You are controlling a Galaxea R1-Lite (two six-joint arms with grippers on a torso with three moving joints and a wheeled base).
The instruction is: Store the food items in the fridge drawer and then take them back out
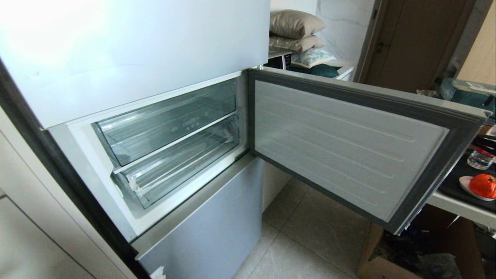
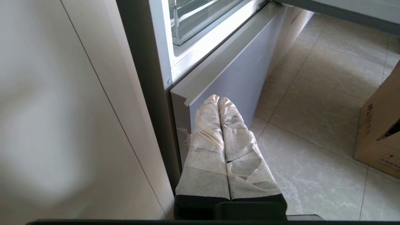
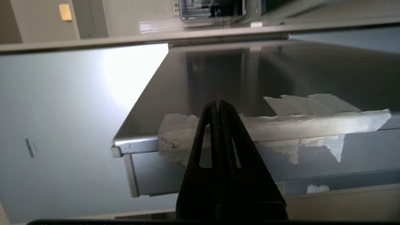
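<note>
- Fridge door swung wide, and the fridge drawer sits pushed in below the lettered clear bin, nothing visible inside it.
- Your orange food item waits on a plate, on the counter beyond the door's far edge.
- Right gripper pinched tight, holding nothing, pointing at the door's taped edge.
- Left gripper also pressed together, parked low by the fridge.
- I'd say: next, swing that door shut.
</note>
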